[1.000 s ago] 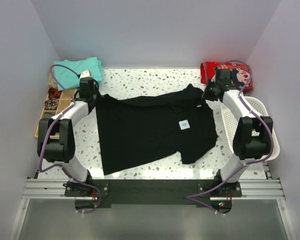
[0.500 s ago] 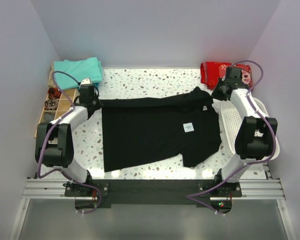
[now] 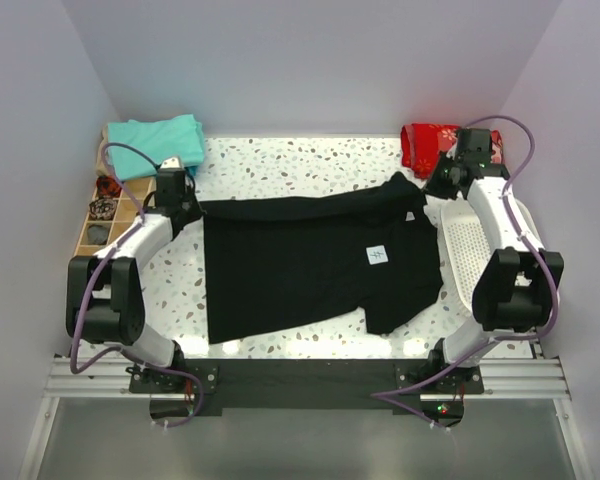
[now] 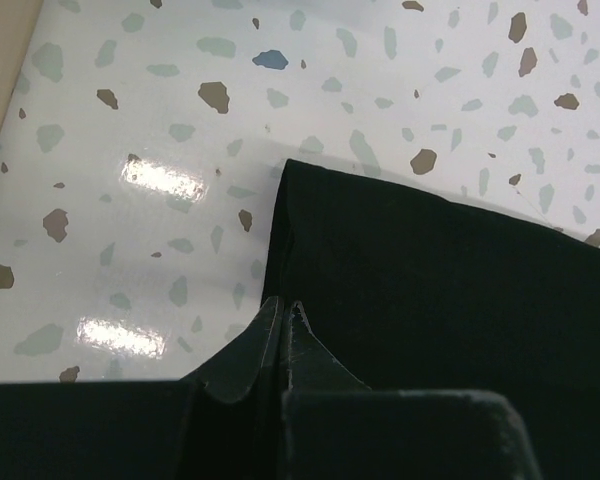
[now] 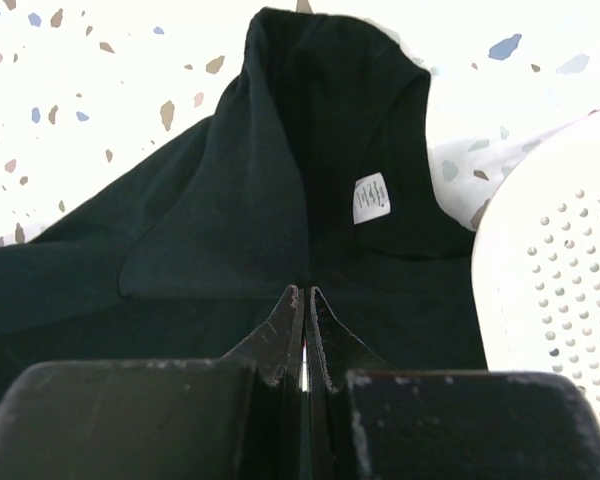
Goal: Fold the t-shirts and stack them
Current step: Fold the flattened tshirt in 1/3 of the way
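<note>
The left hand (image 4: 285,312) has its two fingers pressed together on the left corner of the black t-shirt (image 3: 310,265), and from the wrist view it seems to pinch the cloth at this edge, low over the speckled bench (image 3: 300,165). The right hand (image 5: 307,296) is also pressed together; the folds of the dark cloth run up into its fingertips, so it is judged to pinch the shirt near the collar, where a small label (image 5: 371,197) shows. In the top view the upper edge of the shirt makes a nearly straight line between the two hands, and the body lies spread in the middle of the frame, with a white patch (image 3: 376,254) on its right part. One sleeve hangs toward the lower right, and the area near the collar is bunched. The teal t-shirts (image 3: 155,140) lie folded in the upper left corner, beside a wooden tray (image 3: 105,210). A red cloth (image 3: 430,140) sits in the upper right, and a white basket (image 3: 475,245) stands at the right edge. The task appears to be at an early step for this shirt: its far side is already being folded over, and it must then go on the stack.
</note>
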Controlling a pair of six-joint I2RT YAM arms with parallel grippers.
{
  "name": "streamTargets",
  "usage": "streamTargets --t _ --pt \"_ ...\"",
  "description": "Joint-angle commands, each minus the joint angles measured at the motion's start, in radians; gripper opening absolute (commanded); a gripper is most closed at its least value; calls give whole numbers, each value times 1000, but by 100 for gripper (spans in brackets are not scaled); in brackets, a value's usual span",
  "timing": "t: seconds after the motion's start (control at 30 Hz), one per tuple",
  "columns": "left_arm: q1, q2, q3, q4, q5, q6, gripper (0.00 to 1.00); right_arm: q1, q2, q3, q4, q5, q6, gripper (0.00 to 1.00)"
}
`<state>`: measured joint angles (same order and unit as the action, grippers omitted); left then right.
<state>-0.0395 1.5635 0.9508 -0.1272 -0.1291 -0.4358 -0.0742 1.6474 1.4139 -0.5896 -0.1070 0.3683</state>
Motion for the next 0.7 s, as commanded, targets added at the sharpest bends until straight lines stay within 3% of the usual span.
streamTargets --t 0.0,0.5,0.53,0.57,0.6,0.67 --pt "9 -74 -12 -22 29 -12 0 -6 -84 -42 -47 -33 -22 0" --pt "4 -77 -106 -18 118 -15 0 -6 -101 -190 -47 184 -28 0" --pt "4 -74 -110 -20 109 -20 0 -6 -95 -193 -44 188 -23 5" --pt "4 -69 -113 -26 102 -24 0 -6 -86 -194 -42 190 -20 23" --pt "4 -62 -113 -29 98 -26 8 -6 -84 -196 -29 191 -22 29" --pt "4 -53 -107 -26 97 -21 45 -6 -98 -194 -15 200 -23 41"
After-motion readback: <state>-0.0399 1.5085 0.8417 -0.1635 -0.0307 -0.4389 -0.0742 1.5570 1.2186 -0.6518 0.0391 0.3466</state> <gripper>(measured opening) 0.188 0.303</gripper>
